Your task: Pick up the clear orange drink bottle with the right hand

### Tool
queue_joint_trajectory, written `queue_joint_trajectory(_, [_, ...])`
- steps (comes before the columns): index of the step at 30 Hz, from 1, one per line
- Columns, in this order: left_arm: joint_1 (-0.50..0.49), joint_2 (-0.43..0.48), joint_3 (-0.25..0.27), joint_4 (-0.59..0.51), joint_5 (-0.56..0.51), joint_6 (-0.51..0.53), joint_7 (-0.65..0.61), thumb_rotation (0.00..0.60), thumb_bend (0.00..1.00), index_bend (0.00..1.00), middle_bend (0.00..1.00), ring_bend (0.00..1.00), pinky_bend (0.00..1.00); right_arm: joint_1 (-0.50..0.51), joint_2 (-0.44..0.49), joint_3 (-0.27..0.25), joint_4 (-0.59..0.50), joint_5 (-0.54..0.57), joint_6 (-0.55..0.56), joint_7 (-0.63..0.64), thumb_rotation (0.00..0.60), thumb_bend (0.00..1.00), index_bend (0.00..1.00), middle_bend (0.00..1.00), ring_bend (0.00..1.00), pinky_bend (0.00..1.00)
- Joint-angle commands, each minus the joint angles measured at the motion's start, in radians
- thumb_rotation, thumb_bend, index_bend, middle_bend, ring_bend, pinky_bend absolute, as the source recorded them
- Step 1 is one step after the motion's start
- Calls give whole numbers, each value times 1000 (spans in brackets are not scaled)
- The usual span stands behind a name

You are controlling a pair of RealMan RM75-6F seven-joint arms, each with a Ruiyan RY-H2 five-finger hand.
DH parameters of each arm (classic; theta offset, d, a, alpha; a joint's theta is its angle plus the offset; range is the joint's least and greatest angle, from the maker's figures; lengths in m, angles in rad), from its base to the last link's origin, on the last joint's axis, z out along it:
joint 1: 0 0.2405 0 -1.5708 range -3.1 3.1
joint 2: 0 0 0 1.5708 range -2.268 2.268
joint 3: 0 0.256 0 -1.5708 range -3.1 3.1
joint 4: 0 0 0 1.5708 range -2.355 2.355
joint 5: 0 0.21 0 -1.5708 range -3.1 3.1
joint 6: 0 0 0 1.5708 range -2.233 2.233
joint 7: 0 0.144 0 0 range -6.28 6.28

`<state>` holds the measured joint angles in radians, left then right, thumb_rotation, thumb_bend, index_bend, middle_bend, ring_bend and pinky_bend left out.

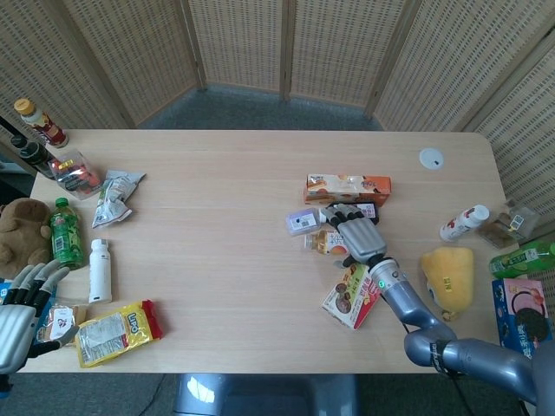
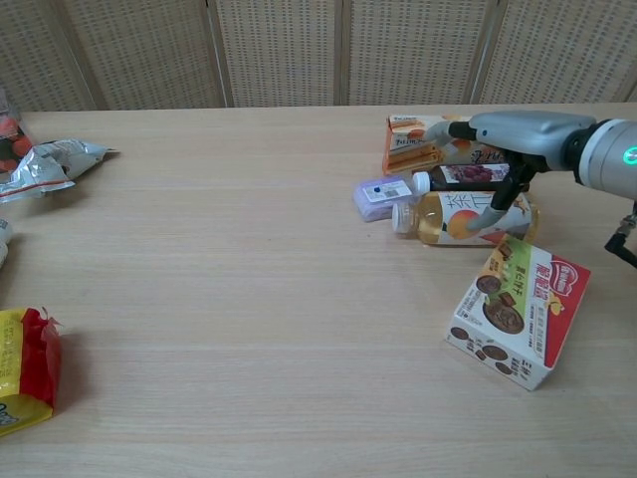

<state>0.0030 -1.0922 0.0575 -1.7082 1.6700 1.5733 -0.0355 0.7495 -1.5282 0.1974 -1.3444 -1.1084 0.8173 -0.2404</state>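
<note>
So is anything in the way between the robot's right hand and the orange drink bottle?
Nothing visible. The right hand is directly over the orange drink bottle, thumb at its near side. The dark bottle lies close behind it.

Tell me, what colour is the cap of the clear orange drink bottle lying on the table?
White; the clear orange drink bottle's cap shows best in the chest view.

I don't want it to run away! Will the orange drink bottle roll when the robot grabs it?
Probably a little. The orange drink bottle lies on its side and looks round, so a nudge could roll it. It looks full, so likely heavy for its size. The right hand is right over it.
</note>
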Motion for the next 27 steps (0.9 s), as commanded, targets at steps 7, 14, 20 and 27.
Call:
queue_joint_trajectory(7, [0,-1,0,4,-3,0,-5,600,223,115,69,0,0,-14,-47,-23,84,16,-23,62,600,115,11,161,24,84])
queue_joint_trajectory(14, [-4,-2,0,3,-1,-5,-6,600,223,115,68,0,0,-22,-67,-33,114,15,-22,78,600,115,42,211,76,133])
queue_joint_trajectory(20, [-5,-2,2,3,-1,-8,-10,600,223,114,70,0,0,-23,-75,-31,118,12,-13,78,600,114,59,243,177,183])
queue_joint_trajectory(27, [-6,-2,2,4,-2,-8,-12,600,223,114,68,0,0,-6,-107,-18,155,20,-34,91,600,114,62,244,177,188])
